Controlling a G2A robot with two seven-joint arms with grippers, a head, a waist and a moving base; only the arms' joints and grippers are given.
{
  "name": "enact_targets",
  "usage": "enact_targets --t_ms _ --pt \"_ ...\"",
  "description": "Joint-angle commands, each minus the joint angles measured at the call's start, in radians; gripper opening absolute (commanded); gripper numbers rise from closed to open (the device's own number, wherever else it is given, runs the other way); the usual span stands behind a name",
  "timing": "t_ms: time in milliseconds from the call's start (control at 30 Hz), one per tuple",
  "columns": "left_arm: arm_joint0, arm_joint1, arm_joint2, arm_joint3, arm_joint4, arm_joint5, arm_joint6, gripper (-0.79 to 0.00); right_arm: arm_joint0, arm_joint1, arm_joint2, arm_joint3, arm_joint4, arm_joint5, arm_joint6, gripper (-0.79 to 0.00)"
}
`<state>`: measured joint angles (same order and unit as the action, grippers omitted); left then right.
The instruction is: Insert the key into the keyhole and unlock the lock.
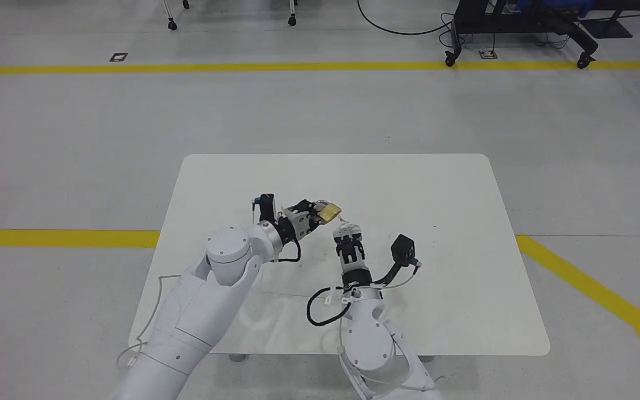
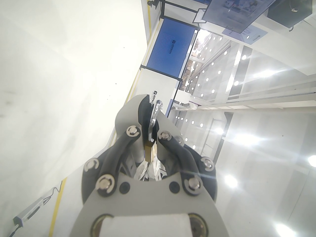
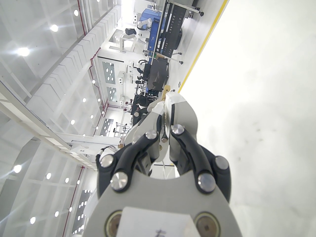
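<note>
The left gripper (image 2: 154, 110) is held above the middle of the white table (image 1: 450, 200), its fingers closed tight on a brass padlock (image 2: 150, 151); the silver shackle (image 2: 155, 118) lies pinched between the pads, and the brass body sits behind it, towards the palm; in the top view the padlock (image 1: 326, 211) shows as a brass block at that gripper's (image 1: 316, 214) end. The right gripper (image 3: 167, 102) is just beside it on the side nearer the robot, pointing towards the lock; its fingers, wrapped at the tips in white tape (image 3: 175, 99), are clamped on a slim key (image 3: 166, 90) whose end juts out past the fingertips; from above, this gripper (image 1: 347, 236) is close under the padlock; whether the key touches the lock cannot be told.
</note>
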<state>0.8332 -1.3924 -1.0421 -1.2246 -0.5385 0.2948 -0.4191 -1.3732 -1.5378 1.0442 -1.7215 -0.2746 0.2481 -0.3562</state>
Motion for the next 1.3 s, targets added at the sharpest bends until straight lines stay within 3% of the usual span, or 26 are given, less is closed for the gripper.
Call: enact_targets --t_ms 0,567,833,1133,1267 --pt "0.000 -0.001 -0.001 0.001 0.000 0.001 -0.002 -0.785 -0.001 -0.001 0.002 0.000 -0.004 0.001 0.004 -0.785" --pt "-0.002 -0.001 -0.004 0.008 0.037 -0.011 -0.050 -0.785 -0.019 -0.001 0.032 -0.026 -0.003 -0.002 0.110 -0.785" --pt "0.000 0.009 -0.028 0.010 0.056 -0.034 -0.134 -0.785 -0.060 0.012 0.112 -0.091 0.056 -0.024 0.232 -0.785" --pt "0.002 0.009 -0.027 0.008 0.057 -0.035 -0.133 -0.785 -0.063 0.013 0.118 -0.095 0.060 -0.025 0.239 -0.785" --pt "0.005 0.015 -0.045 0.030 0.001 0.010 -0.258 -0.785 -0.103 0.025 0.155 -0.130 0.100 -0.082 0.361 -0.785"
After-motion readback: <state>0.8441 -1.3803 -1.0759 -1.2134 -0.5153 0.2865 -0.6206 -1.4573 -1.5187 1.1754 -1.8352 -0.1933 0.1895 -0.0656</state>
